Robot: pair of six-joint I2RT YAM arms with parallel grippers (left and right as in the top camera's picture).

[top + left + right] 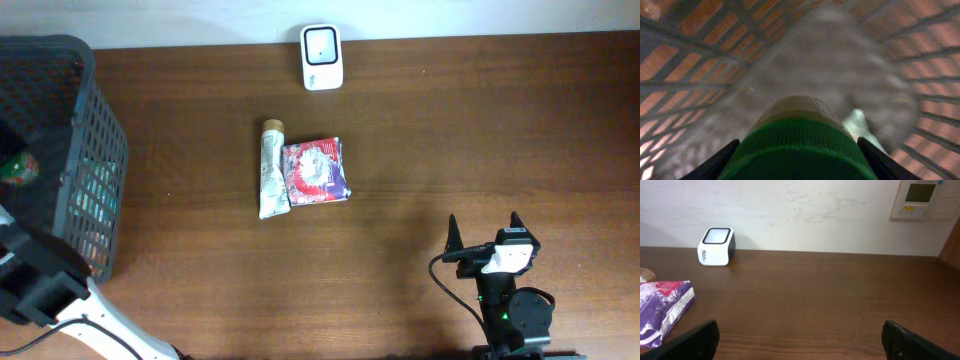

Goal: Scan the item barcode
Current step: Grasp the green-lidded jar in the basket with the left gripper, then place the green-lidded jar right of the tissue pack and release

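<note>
Though green-capped bottle [799, 131] fills view, left claw [797, 150] contact unclear.

My feed shows a dark grey lattice basket [100, 150], a brown wood-grain table [450, 130] and a container [800, 145] with a ribbed green lid. The scanner [321, 57] is white with a black-framed window. The packet [316, 172] is red and purple with white print, and the tube [272, 170] is white with a tan cap.
</note>
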